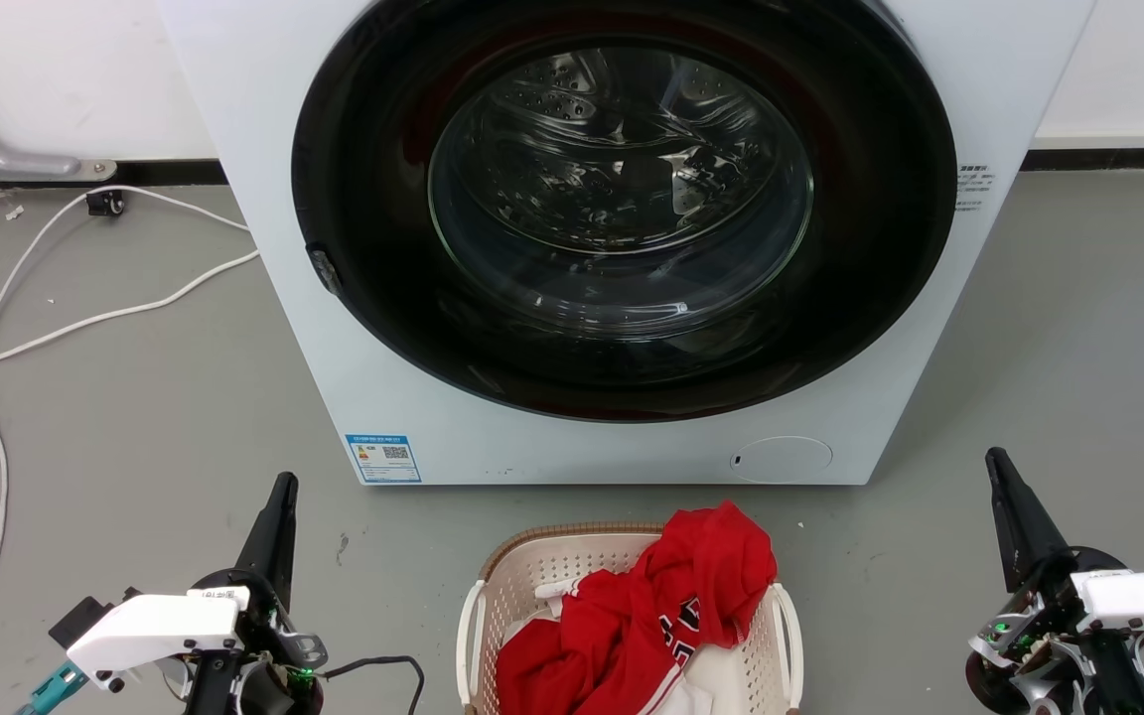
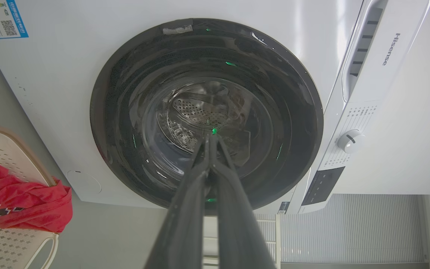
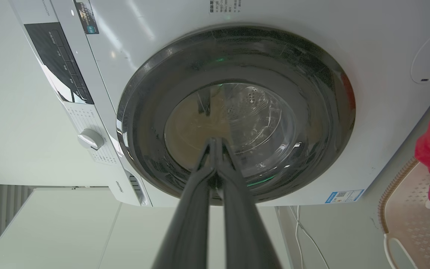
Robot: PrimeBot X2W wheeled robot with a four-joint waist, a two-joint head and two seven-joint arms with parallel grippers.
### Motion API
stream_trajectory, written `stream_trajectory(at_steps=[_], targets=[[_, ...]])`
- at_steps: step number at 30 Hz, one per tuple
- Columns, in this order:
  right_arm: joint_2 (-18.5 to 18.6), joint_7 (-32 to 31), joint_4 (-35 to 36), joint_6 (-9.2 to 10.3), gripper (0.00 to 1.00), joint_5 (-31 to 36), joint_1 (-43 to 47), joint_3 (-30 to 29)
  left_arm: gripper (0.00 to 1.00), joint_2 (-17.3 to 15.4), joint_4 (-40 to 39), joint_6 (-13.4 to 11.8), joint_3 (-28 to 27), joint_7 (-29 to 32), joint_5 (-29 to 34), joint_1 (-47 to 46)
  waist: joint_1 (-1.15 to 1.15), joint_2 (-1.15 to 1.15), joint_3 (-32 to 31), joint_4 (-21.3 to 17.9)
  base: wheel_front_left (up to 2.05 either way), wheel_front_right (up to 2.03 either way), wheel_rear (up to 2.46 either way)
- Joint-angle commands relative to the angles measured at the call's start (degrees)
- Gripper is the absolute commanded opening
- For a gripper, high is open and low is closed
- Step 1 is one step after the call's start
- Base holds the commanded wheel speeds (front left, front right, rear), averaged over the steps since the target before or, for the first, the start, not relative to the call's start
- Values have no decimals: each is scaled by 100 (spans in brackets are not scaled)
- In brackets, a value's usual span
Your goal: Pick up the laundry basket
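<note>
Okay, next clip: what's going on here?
Nothing is being handled yet. The laundry basket sits on the floor in front of the washing machine, with a red garment heaped in it and spilling over its far rim. The left pincer and right pincer hang shut and empty on either side of the basket, clear of its handles.

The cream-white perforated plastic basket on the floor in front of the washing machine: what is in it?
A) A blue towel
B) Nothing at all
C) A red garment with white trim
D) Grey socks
C: a crumpled red garment with white trim is heaped in the cream-white perforated plastic basket, rising above its brown rim.
</note>
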State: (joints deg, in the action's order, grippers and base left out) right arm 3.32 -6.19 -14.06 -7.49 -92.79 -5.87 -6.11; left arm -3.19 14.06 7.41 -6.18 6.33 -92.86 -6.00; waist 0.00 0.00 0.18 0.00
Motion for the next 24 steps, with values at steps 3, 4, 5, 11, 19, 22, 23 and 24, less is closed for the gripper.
stream_trajectory(at_steps=[3, 4, 5, 11, 19, 22, 23, 24], targets=[[-24, -18, -6, 0, 0, 16, -72, -11, 0, 9, 7, 20, -20, 7, 37, -51, 0, 0, 0, 0, 0, 0, 0], [-24, -18, -7, 0, 0, 16, -72, -12, 0, 9, 7, 20, -21, 7, 37, -51, 0, 0, 0, 0, 0, 0, 0], [-25, -19, -7, 0, 0, 17, -72, -12, 0, 9, 7, 20, -21, 8, 38, -51, 0, 0, 0, 0, 0, 0, 0], [-26, -22, -7, 0, 0, 19, -73, -15, 0, 10, 7, 20, -25, 9, 42, -52, 0, 0, 0, 0, 0, 0, 0], [-29, -27, -7, 0, 0, 24, -73, -19, 0, 12, 8, 20, -29, 14, 38, -52, 0, 0, 0, 0, 0, 0, 0], [-30, -29, -7, 0, 0, 26, -73, -21, 0, 12, 8, 20, -30, 16, 37, -52, 0, 0, 0, 0, 0, 0, 0], [-30, -30, -7, 0, 0, 27, -73, -21, 0, 13, 8, 20, -30, 16, 38, -52, 0, 0, 0, 0, 0, 0, 0], [-30, -29, -7, 0, 0, 28, -74, -22, 0, 12, 8, 20, -31, 16, 38, -52, 0, 0, 0, 0, 0, 0, 0]])
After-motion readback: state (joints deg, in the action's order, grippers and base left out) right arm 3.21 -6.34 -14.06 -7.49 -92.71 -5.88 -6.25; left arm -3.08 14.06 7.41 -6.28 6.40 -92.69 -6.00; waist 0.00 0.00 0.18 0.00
